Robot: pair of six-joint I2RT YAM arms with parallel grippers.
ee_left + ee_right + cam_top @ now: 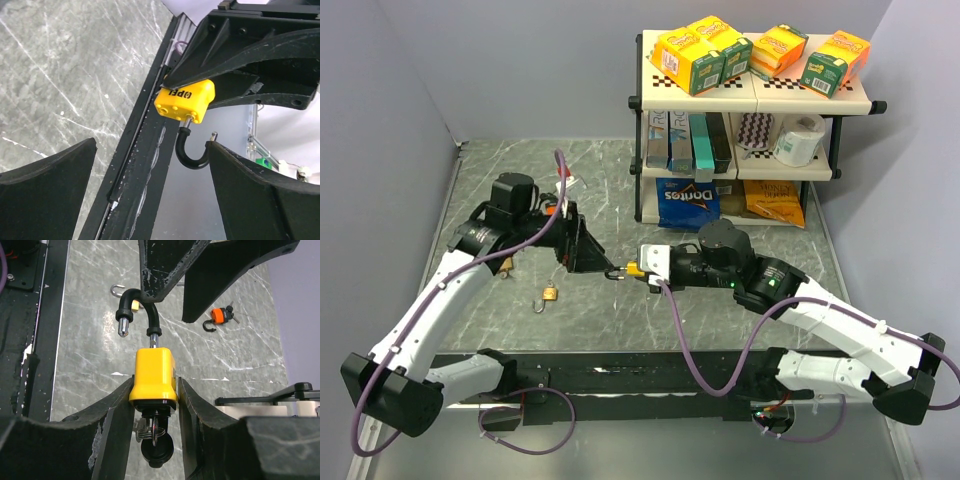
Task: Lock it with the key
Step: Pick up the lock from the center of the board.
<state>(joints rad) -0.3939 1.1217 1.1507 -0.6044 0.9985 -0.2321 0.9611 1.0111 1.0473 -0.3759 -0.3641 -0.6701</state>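
The right end effector (pixel 153 390) is clamped on the sides of a yellow block-shaped padlock (pixel 152 372), holding it in the air above the grey marbled table (pixel 610 330), near the table's middle. A black-headed key (pixel 155 452) sits in the keyhole at the padlock's rear end. Its black curved shackle (pixel 187 155) is open, the free end out of the body.

The left end effector (pixel 152 142) faces it with fingers spread wide apart, one on each side of the shackle. One finger (pixel 160 265) crosses the top of the bend; I cannot tell whether it touches.

A small brass padlock (pixel 549 293) and an orange padlock (pixel 218 316) lie on the table, well apart.
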